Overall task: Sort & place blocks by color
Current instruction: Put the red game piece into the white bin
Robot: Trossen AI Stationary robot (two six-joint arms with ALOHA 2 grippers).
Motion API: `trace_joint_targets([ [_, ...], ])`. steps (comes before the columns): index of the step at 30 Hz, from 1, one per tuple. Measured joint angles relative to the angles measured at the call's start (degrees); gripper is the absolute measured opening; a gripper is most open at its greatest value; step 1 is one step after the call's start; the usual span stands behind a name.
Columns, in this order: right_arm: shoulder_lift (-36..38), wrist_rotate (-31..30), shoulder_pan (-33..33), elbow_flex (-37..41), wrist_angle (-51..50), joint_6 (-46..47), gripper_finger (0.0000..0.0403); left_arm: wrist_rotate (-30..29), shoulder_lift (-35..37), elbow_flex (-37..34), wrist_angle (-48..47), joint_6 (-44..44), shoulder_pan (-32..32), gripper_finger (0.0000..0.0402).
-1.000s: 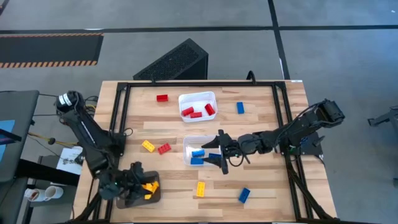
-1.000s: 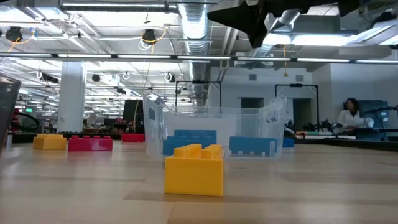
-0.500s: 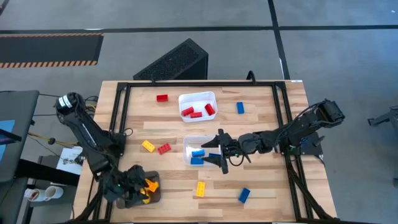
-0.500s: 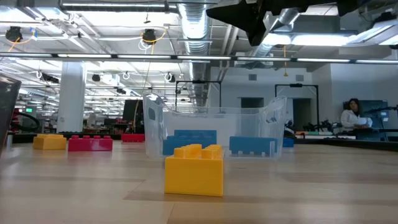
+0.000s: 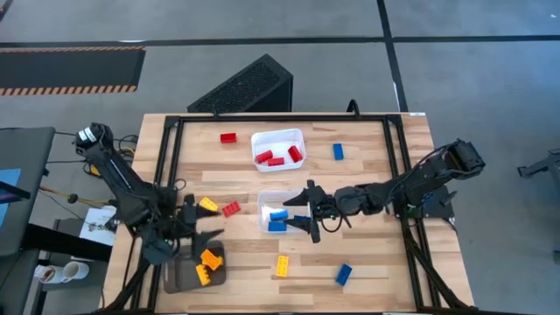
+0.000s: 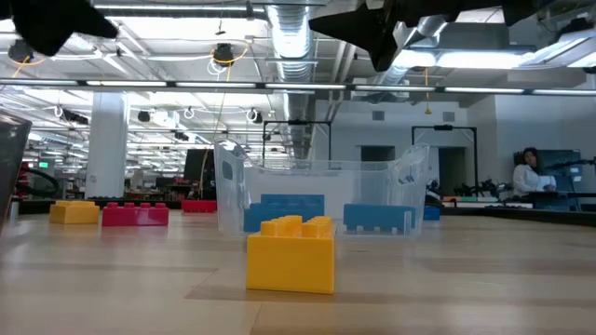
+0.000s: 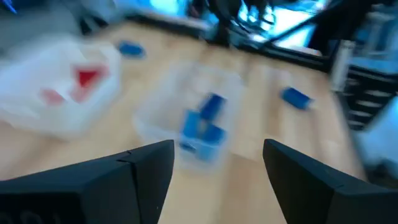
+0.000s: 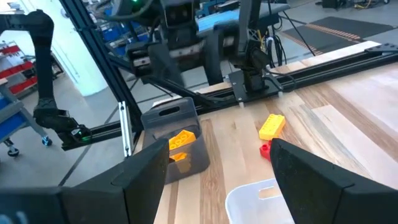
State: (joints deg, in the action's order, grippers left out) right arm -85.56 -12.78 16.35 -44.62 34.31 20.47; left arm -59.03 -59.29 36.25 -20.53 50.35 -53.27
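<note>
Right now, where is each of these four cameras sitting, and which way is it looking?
High view: above the table, looking straight down; both arms, left gripper and right gripper show.
Low view: at tabletop height, looking across at a yellow block and the clear tray; dark arm parts overhead.
Left wrist view: on the left arm, facing the clear tray; its open fingers show.
Right wrist view: on the right arm, facing the grey tray and the left arm; its open fingers show.
Shared: high, low and left wrist views show the clear tray's blue blocks.

Five red blocks (image 5: pixel 228 137), five blue (image 5: pixel 338 151), four yellow (image 5: pixel 283 265).
</note>
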Motion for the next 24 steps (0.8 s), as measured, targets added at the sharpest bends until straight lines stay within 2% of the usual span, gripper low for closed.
trace_joint_targets([
  [2, 0.0, 0.0, 0.0, 0.0, -0.6, 0.0, 0.0302, -0.9, 0.8, 0.0, -0.7, -4.8, 3.1, 0.0222],
  [4, 0.0, -0.1, 0.0, 0.0, -1.0, 0.0, 0.0302, 2.0, 1.9, 0.0, -2.6, -6.3, 7.4, 0.0216],
  [10, 0.0, -0.8, -0.5, 0.0, -1.5, 0.0, 0.0302, 18.7, 2.8, 0.0, -6.5, -9.2, 22.3, 0.0208],
  [15, 0.0, -0.9, -0.8, 0.0, -1.5, 0.0, 0.0302, 30.4, 1.3, 0.0, -6.0, -14.2, 31.1, 0.0208],
  [20, 0.0, -0.9, -0.7, 0.0, -2.4, 0.0, 0.0302, 34.7, 0.4, 0.0, -4.9, -19.4, 35.0, 0.0207],
  [24, 0.0, -0.9, -0.8, 0.0, -2.9, 0.0, 0.0302, 34.8, -0.2, -0.1, -4.2, -21.6, 35.7, 0.0207],
])
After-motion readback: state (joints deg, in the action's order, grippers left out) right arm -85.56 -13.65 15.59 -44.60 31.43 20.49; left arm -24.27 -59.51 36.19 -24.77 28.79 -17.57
